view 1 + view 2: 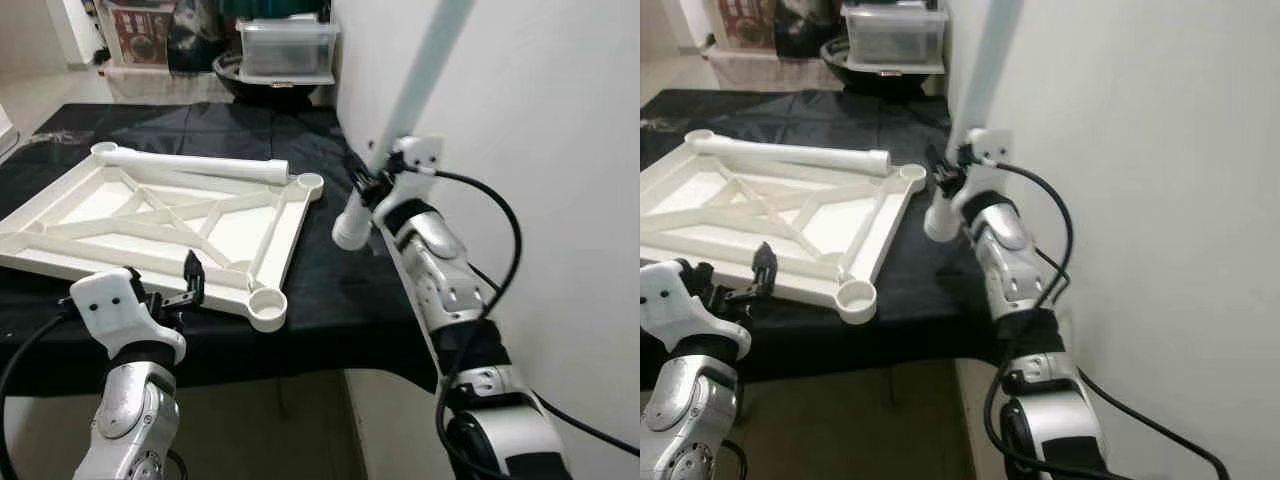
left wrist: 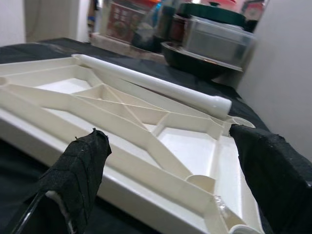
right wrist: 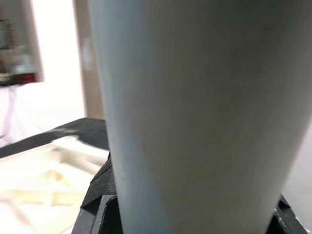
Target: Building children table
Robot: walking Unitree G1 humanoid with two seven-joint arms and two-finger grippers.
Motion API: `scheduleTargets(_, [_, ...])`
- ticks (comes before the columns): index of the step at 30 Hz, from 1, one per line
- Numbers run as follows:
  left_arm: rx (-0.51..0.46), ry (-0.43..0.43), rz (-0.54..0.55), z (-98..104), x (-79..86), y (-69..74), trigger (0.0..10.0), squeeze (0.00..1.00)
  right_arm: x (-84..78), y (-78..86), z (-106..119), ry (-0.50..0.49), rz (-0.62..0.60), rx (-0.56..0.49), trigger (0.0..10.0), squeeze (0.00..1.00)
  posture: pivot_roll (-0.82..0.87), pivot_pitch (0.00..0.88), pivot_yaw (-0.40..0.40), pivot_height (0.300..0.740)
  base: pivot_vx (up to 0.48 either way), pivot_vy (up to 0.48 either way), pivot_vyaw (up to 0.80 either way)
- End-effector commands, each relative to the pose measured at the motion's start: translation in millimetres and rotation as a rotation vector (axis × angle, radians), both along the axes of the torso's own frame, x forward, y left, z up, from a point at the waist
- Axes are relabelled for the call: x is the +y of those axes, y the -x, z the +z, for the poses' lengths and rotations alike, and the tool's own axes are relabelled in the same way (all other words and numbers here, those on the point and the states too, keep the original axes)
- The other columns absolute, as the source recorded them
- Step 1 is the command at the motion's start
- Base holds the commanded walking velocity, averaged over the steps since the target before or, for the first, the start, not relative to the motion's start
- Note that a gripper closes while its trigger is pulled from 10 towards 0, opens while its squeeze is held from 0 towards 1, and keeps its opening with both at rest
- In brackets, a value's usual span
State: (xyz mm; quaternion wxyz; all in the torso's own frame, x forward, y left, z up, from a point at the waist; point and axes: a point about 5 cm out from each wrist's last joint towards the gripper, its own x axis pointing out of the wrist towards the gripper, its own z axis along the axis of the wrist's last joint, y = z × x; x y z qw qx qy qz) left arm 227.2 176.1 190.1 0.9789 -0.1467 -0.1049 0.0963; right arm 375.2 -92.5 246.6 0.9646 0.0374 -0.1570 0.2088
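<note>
Three table parts are in play in the left eye view. The white table frame lies upside down on the black cloth, ribs up, with round sockets at its corners. One loose leg lies along the frame's far edge. The right gripper holds a second leg tilted upward, its lower end hanging just off the frame's far right corner socket. The left gripper sits at the frame's near edge, beside the near right socket.

The right eye view gives the same layout: the held leg rises beside the white wall, clear of the frame.

From the left wrist, both black fingers stand wide apart with nothing between them, the frame's ribs ahead and a clear storage box beyond.

From the right wrist, the pale leg is clamped close against the gripper, with the frame blurred beyond.

Judging by this, the step in hand is fitting a leg. Next, the leg's lower end must be swung over a socket, brought upright and pressed in, while the left gripper probably steadies the frame.
</note>
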Motion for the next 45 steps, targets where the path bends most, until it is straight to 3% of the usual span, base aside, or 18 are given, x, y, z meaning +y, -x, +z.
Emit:
scheduleTargets(1, [0.009, 0.006, 0.012, -1.3, 1.7, 1.5, 10.0, 0.00, 3.9, 0.8, 9.0, 0.003, 0.017, -0.030, 10.0, 0.00, -0.02, 0.031, -0.071, 0.740, 0.000, 0.247, 0.00])
scheduleTargets(6, [0.009, 0.018, 0.005, -1.2, 1.5, 1.5, 10.0, 0.00, 3.9, 0.7, 8.7, 0.002, 0.018, -0.029, 10.0, 0.00, -0.02, 0.031, -0.071, 0.740, 0.000, 0.409, 0.00])
scheduleTargets(23, [0.034, -0.045, -0.005, -1.9, -4.1, 3.4, 10.0, 0.00, 0.2, -0.8, 6.4, 0.009, 0.025, -0.013, 10.0, 0.00, -0.02, 0.054, -0.069, 0.740, 0.000, 0.000, 0.00])
scheduleTargets(29, [0.039, -0.050, -0.031, -2.1, -9.8, 4.5, 10.0, 0.00, 2.0, -5.7, 2.4, 0.040, 0.093, 0.018, 10.0, 0.00, -0.02, 0.084, -0.062, 0.740, 0.000, 0.000, 0.00])
scheduleTargets(31, [0.044, -0.061, -0.072, -2.9, -18.2, 6.8, 10.0, 0.00, 5.9, -15.6, 3.1, 0.046, 0.205, 0.076, 10.0, 0.00, -0.01, 0.113, -0.062, 0.740, 0.000, 0.000, 0.00])
scheduleTargets(32, [0.044, -0.061, -0.072, -2.9, -18.2, 6.8, 10.0, 0.00, 5.9, -15.6, 3.1, 0.046, 0.205, 0.076, 10.0, 0.00, -0.01, 0.113, -0.062, 0.740, 0.000, 0.000, 0.00])
scheduleTargets(34, [0.056, -0.052, -0.144, -4.5, -34.0, 13.8, 10.0, 0.00, 9.0, -28.2, 9.9, 0.049, 0.256, 0.130, 10.0, 0.00, 0.00, 0.160, -0.069, 0.740, 0.000, 0.000, 0.00])
scheduleTargets(37, [0.061, -0.062, -0.165, -4.7, -38.9, 17.3, 10.0, 0.00, 11.1, -30.1, 12.0, 0.049, 0.269, 0.138, 10.0, 0.00, 0.00, 0.166, -0.071, 0.740, 0.000, 0.000, 0.00])
scheduleTargets(40, [0.083, -0.068, -0.210, -5.2, -50.7, 25.5, 10.0, 0.00, 29.6, -27.5, 20.5, -0.013, 0.436, 0.168, 10.0, 0.00, 0.02, 0.218, -0.078, 0.740, 0.000, 0.000, 0.00])
scheduleTargets(41, [0.089, -0.063, -0.223, -5.5, -53.9, 28.4, 10.0, 0.00, 36.8, -23.7, 23.0, -0.032, 0.540, 0.176, 10.0, 0.00, 0.02, 0.230, -0.081, 0.740, 0.000, 0.000, 0.00])
scheduleTargets(43, [0.092, -0.059, -0.229, -5.3, -55.6, 30.4, 10.0, 0.00, 40.5, -20.9, 24.6, -0.042, 0.607, 0.178, 10.0, 0.00, 0.02, 0.234, -0.079, 0.740, 0.000, 0.000, 0.00])
scheduleTargets(45, [0.103, -0.056, -0.228, -7.0, -57.1, 33.6, 10.0, 0.00, 46.3, -14.1, 25.8, -0.018, 0.767, 0.173, 10.0, 0.00, 0.03, 0.245, -0.078, 0.740, 0.000, 0.000, 0.00])
